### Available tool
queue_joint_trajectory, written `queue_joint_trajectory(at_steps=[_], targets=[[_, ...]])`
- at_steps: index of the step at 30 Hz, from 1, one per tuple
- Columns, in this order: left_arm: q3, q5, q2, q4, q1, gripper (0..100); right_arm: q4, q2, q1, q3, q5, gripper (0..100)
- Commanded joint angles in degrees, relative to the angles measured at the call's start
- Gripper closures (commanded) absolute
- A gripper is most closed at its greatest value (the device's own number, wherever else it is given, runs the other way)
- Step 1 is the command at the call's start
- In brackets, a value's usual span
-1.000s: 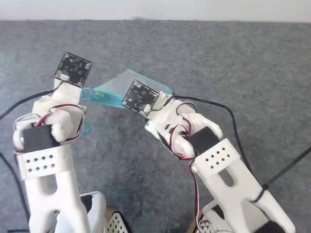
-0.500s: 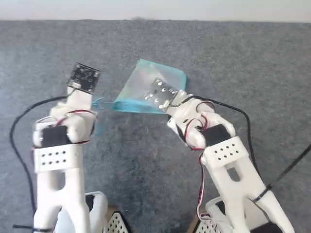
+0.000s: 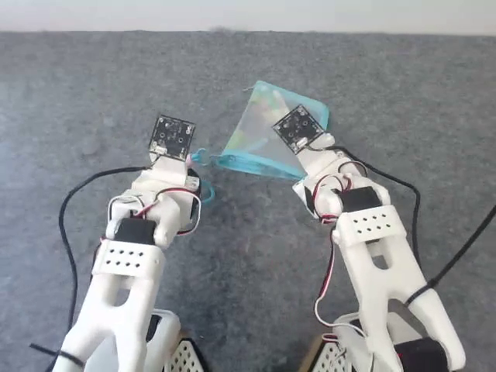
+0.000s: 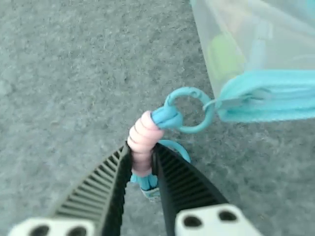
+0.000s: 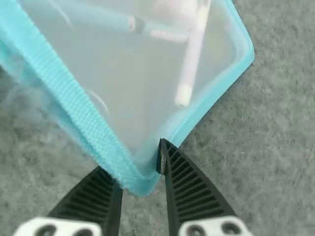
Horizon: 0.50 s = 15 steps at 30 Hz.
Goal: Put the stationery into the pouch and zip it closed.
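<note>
The stationery [image 5: 191,59] sits inside the pouch [image 3: 256,132], stretched between both arms over the table [image 3: 403,93]. The right end effector [image 5: 140,172] clamps its corner; the left end effector [image 4: 142,162] clamps the zip pull [image 4: 141,142]. Zipping looks nearly finished.

Robot workbench, grey felt table [image 3: 77,93]

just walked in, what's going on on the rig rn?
Two arms hold a teal pouch between them. The left claw is shut on the pink zipper pull, linked to the teal ring at the slider. The right claw pinches the pouch's opposite corner. Pens are inside; the zipper band looks joined near the right claw, but whether it is fully zipped isn't clear.
</note>
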Motion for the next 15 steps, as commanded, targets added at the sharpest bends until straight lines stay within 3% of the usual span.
queue_joint_trajectory(at_steps=[1, 6, 12, 15], targets=[[1.5, 1.2, -1.1, -4.1, 0.4, 85, 2.5, -0.3, 1.9, -0.3, -3.3, 98.8], [1.8, 1.2, -1.1, -4.1, 0.8, 76, 3.3, -0.4, 2.2, -0.3, -5.8, 98.3], [1.9, 1.2, -1.2, -4.1, 0.8, 74, 3.3, -0.4, 2.0, -0.2, -5.5, 81.2], [2.2, 1.2, -1.2, -4.0, 0.6, 74, 3.0, -0.4, 2.3, -0.2, -5.8, 80.1]])
